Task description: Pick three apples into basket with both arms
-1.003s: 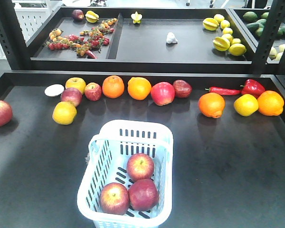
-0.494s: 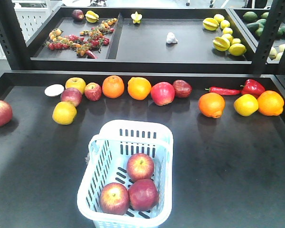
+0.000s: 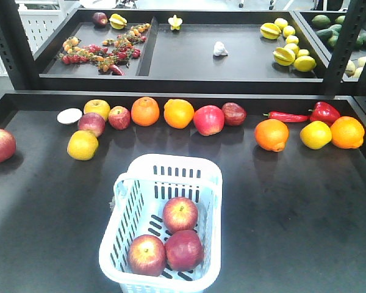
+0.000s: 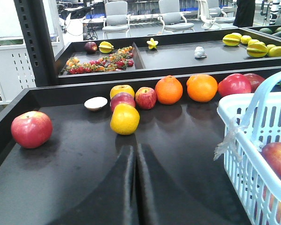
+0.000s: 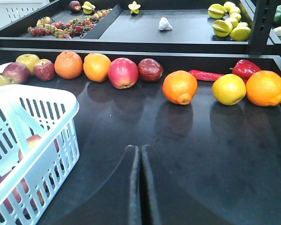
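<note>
The pale blue-white basket point(image 3: 215, 201) stands on the black table near its front edge. Three dark-red apples lie inside it: one at the back point(image 3: 180, 213), one front left point(image 3: 147, 254), one front right point(image 3: 184, 249). Neither arm shows in the front view. In the left wrist view my left gripper point(image 4: 136, 149) is shut and empty over bare table, with the basket point(image 4: 253, 122) to its right. My right gripper point(image 5: 140, 149) is also shut and empty, and the basket point(image 5: 42, 140) stands to its left.
A row of fruit lines the back of the table: oranges point(image 3: 179, 113), a glossy red apple point(image 3: 208, 119), a yellow fruit point(image 3: 83, 145), red peppers point(image 3: 324, 112) and a white dish point(image 3: 69, 115). A lone apple point(image 3: 0, 145) lies far left. A raised shelf point(image 3: 183, 82) stands behind.
</note>
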Available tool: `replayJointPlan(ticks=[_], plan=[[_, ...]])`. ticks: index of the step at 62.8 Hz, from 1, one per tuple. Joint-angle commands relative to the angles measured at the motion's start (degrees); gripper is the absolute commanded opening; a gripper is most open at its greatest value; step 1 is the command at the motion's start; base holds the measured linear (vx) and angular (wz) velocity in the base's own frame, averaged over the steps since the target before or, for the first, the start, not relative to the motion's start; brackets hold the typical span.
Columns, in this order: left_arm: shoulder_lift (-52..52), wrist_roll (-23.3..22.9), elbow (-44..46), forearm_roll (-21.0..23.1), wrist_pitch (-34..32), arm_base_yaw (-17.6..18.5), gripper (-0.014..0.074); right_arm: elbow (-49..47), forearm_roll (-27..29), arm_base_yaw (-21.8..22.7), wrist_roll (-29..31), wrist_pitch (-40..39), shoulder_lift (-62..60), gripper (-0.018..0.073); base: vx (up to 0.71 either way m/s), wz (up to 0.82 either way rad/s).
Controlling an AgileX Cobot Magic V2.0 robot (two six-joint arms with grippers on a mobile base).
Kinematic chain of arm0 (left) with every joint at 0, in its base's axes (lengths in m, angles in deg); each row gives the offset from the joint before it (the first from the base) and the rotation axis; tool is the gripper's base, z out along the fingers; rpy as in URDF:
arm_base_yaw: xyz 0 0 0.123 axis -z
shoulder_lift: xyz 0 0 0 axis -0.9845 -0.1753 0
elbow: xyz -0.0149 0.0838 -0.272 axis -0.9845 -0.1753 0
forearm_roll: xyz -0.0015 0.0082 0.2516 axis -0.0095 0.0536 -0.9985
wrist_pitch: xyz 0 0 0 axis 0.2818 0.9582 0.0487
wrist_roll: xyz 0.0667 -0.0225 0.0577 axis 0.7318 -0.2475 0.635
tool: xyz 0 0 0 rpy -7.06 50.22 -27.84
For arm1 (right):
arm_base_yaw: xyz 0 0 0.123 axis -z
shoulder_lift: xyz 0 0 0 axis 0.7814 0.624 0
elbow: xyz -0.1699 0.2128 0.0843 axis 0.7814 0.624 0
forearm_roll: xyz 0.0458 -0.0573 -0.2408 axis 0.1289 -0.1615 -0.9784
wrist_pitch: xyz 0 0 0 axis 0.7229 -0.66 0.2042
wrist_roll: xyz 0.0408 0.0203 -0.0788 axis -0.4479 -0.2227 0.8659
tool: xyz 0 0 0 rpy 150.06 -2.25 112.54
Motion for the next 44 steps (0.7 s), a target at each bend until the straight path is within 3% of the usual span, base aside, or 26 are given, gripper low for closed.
replayJointPlan(ticks=[1, 11, 25, 32, 44], plan=[[0.8, -0.5, -0.8, 0.5, -4.1, 0.5, -0.0006, -1.7, -0.3, 2.5, 0.5, -4.8, 0.5, -0.0009, 0.0, 0.0], [0.8, -0.5, -0.8, 0.5, -4.1, 0.5, -0.0006, 1.0, -0.2, 7.8, 0.3, -9.1, -1.4, -0.0009, 0.0, 0.0], [0.8, -0.5, -0.8, 0.5, -4.1, 0.5, -0.0006, 14.6, -3.8, 8.3, 0.3, -23.4, -11.5, -0.0009, 0.0, 0.0], [0.8, -0.5, -0.8, 0.5, -4.1, 0.5, -0.0006, 15.0, -4.8, 8.3, 0.5, -18.7, -14.5, -0.0009, 0.0, 0.0], [0.8, -0.5, -0.8, 0.5, -4.1, 0.5, -0.0006, 15.0, -6.2, 8.2, 0.6, -18.2, -14.4, -0.0009, 0.0, 0.0]])
